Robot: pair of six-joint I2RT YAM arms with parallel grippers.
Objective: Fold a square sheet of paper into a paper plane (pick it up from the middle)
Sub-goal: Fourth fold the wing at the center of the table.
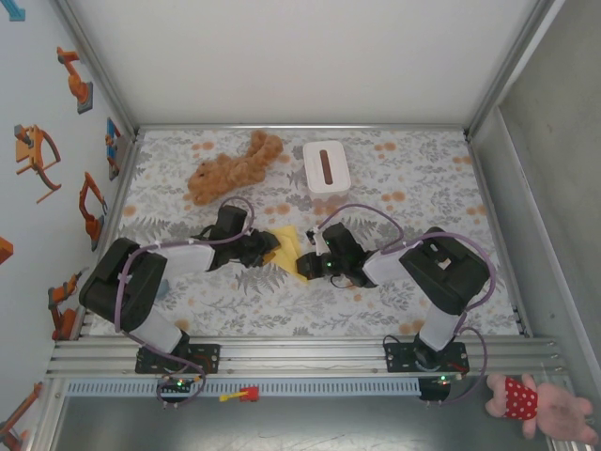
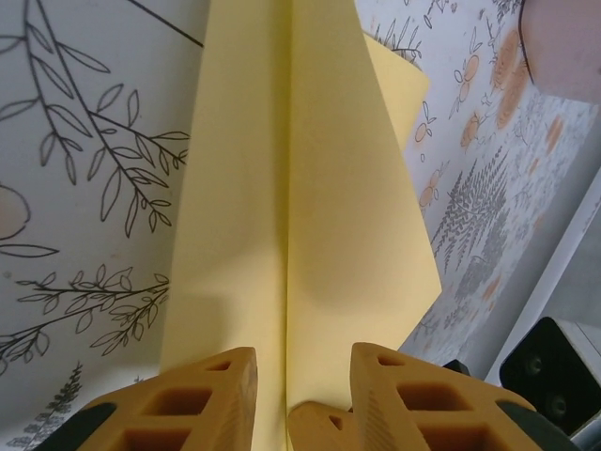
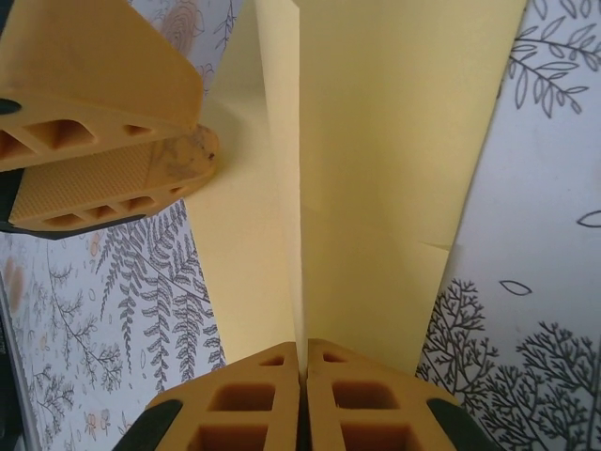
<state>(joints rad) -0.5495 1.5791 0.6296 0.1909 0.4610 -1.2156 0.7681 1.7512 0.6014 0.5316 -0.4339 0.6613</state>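
Top external (image 1: 300, 19): toy (image 1: 233, 167), box (image 1: 326, 166) beyond paper (image 1: 286, 246)

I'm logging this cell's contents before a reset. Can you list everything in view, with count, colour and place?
folded paper: one, pale yellow, table centre, between the two grippers
brown plush toy: one, brown, far side of the table, left of the box
box: one, white with a brown slot, far side, middle
tablecloth: one, white with grey leaves and orange flowers, covering the table
pink plush toy: one, pink with a red spotted part, off the table, near right corner
small item: one, yellow and red, on the front rail
wall stickers: several, orange, left wall
left gripper: one, orange fingers, jaws apart astride the paper's crease
right gripper: one, orange fingers, shut on the crease
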